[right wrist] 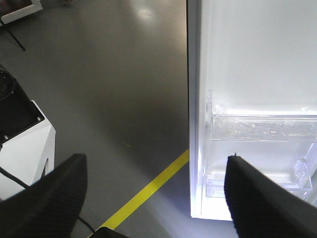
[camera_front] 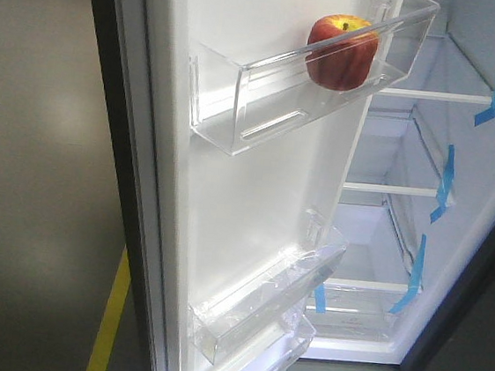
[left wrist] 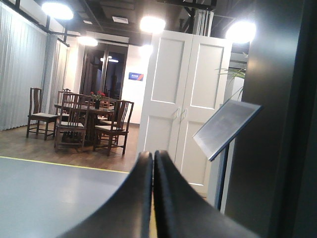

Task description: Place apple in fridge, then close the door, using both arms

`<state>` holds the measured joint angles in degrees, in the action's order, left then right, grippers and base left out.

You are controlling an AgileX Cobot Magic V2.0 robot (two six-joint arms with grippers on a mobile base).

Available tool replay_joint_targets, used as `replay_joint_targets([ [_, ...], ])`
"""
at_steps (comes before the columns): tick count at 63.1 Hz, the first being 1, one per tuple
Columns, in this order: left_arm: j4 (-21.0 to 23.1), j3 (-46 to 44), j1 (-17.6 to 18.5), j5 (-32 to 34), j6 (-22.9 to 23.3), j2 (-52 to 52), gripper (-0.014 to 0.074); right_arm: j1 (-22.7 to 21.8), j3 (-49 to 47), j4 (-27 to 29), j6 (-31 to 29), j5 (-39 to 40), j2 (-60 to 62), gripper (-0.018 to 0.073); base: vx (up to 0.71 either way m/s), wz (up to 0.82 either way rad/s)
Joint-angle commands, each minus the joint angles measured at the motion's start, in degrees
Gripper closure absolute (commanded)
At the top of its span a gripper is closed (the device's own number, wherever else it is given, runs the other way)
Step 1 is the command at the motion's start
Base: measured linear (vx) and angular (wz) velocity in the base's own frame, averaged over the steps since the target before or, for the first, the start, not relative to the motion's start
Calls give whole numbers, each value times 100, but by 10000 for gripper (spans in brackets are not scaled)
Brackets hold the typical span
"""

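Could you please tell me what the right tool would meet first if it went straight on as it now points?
Most likely the floor by the yellow line, beside the door; nothing shows between the open right tool and it, though depth is unclear.

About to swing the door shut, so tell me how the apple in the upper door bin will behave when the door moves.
The apple is round and sits loose in the clear bin with room beside it, so it will probably roll along the bin. The bin's front wall covers most of its height, which should likely keep it in. A slow swing seems safest.
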<state>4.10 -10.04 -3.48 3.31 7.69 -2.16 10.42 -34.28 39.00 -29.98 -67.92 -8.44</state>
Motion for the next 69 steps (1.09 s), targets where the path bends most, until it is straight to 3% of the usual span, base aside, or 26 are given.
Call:
replay_joint_targets([
  [1, 7, -785, 11, -199, 46, -530, 603, -10, -119, 222, -28, 275, -99, 15, 0, 0],
  [15, 2, -2176, 11, -1131, -582, -1781, 603, -10, -119, 222, -28, 275, -99, 15, 0, 0],
  [41, 13, -4230, 11, -3614, -769, -4644, 603, -10, -119, 222, -28, 275, -99, 15, 0, 0],
  [49, 81, -4668, 11, -4058, -1096, -5519, 603, -10, -119, 222, -28, 275, -99, 15, 0, 0],
  [62, 733, -5295, 11, -4630, -1791, -6810, 603, -10, -119, 222, -28, 275, -99, 15, 0, 0],
  [69, 1155, -5475, 11, -4580, -2183, -7342, 603, -10, -119, 222, -28, 275, -99, 15, 0, 0],
])
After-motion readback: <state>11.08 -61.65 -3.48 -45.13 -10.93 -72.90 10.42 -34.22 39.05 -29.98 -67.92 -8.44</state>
